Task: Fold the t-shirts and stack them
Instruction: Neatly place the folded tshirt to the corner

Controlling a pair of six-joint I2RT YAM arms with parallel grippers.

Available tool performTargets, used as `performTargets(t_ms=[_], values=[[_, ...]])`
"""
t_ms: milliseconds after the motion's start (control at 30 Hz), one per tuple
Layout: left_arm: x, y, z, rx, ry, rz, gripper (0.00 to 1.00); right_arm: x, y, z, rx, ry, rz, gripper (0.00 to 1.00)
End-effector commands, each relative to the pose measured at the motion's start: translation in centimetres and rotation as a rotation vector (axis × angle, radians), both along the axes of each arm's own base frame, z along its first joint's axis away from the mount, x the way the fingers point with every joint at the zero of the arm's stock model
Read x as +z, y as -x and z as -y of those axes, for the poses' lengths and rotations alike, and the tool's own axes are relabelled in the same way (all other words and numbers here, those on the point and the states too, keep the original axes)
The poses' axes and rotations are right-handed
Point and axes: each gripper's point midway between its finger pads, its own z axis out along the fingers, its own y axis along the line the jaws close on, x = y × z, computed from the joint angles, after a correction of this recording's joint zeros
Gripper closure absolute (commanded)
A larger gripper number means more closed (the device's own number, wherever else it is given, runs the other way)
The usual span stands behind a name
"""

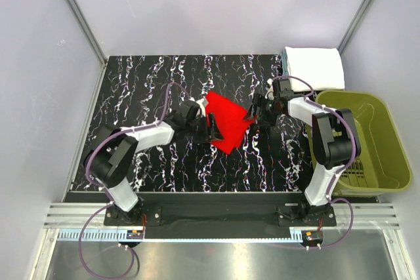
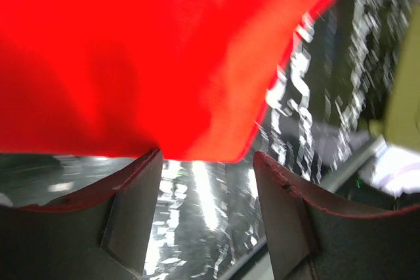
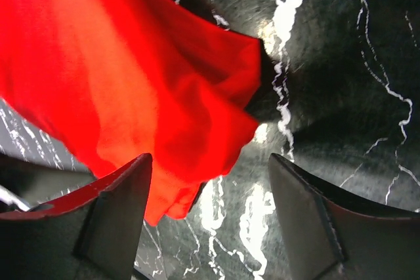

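**1. Left side.** The left arm (image 1: 131,142) extends from its base across the black tabletop with white marble veining (image 1: 144,83) toward the middle. The left gripper (image 1: 210,126) sits at the left edge of the plain bright red cloth t-shirt (image 1: 228,122). In the left wrist view its 2 dark fingers (image 2: 131,214) stand well apart, with bare table showing between them. The shirt's edge runs just above the fingertips and no cloth is pinched. Jaws: parted, holding nothing.

**2. Centre.** The red t-shirt is on the table between the 2 grippers, in an uneven, angular shape. The right wrist view shows soft creases and a dark shadow under 1 corner. Whether that corner is off the surface cannot be told.

**3. Right of centre.** The right gripper (image 1: 253,115) sits at the shirt's right edge. In the right wrist view its fingers (image 3: 118,214) are spread wide. Red cloth overlaps the tip of 1 finger, but contact cannot be confirmed. Bare table fills the rest of the gap. Jaws: wide apart, nothing gripped.

**4. Far right.** A folded white cloth t-shirt (image 1: 316,67) lies as a neat rectangle at the table's far right corner, well apart from the red one. A pale blue layer (image 1: 286,63) shows at its left edge. An olive-green plastic basket (image 1: 387,142) stands beside the table's right edge, near the stack.
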Motion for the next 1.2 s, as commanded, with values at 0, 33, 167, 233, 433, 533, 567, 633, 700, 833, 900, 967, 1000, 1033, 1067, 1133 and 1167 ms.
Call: performTargets(t_ms=[0,33,167,233,433,533,567,633,700,833,900,967,1000,1033,1067,1133,1167], values=[[4.4,1.1,4.0,-0.145,0.162,0.166,0.38,0.9,-2.3,-0.1,-0.030,-0.016,0.070,0.23],[4.4,1.4,4.1,-0.156,0.162,0.176,0.38,0.9,-2.6,0.0,-0.032,-0.013,0.080,0.24],[4.3,2.0,5.3,-0.197,0.170,0.223,0.38,0.8,-3.8,0.0,-0.031,-0.030,0.129,0.34],[3.5,2.3,5.9,-0.221,0.171,0.225,0.38,0.9,-4.5,-0.1,-0.021,-0.036,0.168,0.40],[-0.7,3.6,6.3,-0.232,0.128,0.180,0.39,0.7,-5.9,-0.7,0.012,-0.081,0.276,0.72],[-2.5,4.3,6.2,-0.214,0.121,0.147,0.40,-0.1,-6.5,0.2,-0.039,-0.053,0.286,0.82],[-3.0,4.6,6.3,-0.213,0.117,0.136,0.40,-0.6,-6.7,0.4,-0.047,-0.050,0.283,0.83],[-3.0,5.1,6.8,-0.215,0.137,0.126,0.40,-0.5,-7.3,0.2,-0.053,-0.061,0.305,0.84],[-2.1,5.4,7.6,-0.208,0.188,0.114,0.40,-0.4,-7.9,-0.3,-0.031,-0.078,0.310,0.82],[2.9,4.3,9.1,-0.223,0.264,0.154,0.39,1.9,-9.8,-0.7,0.001,-0.081,0.359,0.64],[5.7,1.9,7.8,-0.217,0.171,0.199,0.37,2.3,-9.3,0.2,-0.028,-0.025,0.293,0.50],[7.0,-0.8,5.6,-0.196,0.076,0.258,0.37,5.4,-9.9,1.1,-0.078,0.020,0.295,0.46],[7.3,-2.9,3.2,-0.139,0.038,0.243,0.37,5.3,-8.5,1.4,-0.090,0.039,0.211,0.44],[7.5,-3.9,1.9,-0.114,0.032,0.238,0.37,6.7,-8.6,1.5,-0.105,0.035,0.205,0.42],[7.6,-4.6,0.9,-0.095,0.041,0.221,0.37,7.8,-8.0,1.1,-0.106,0.005,0.188,0.40],[7.4,-5.6,-1.1,-0.065,0.080,0.179,0.38,8.9,-7.0,0.1,-0.074,-0.056,0.181,0.29],[7.0,-5.6,-1.5,-0.060,0.070,0.165,0.39,10.1,-6.5,-0.7,-0.040,-0.108,0.192,0.27]])
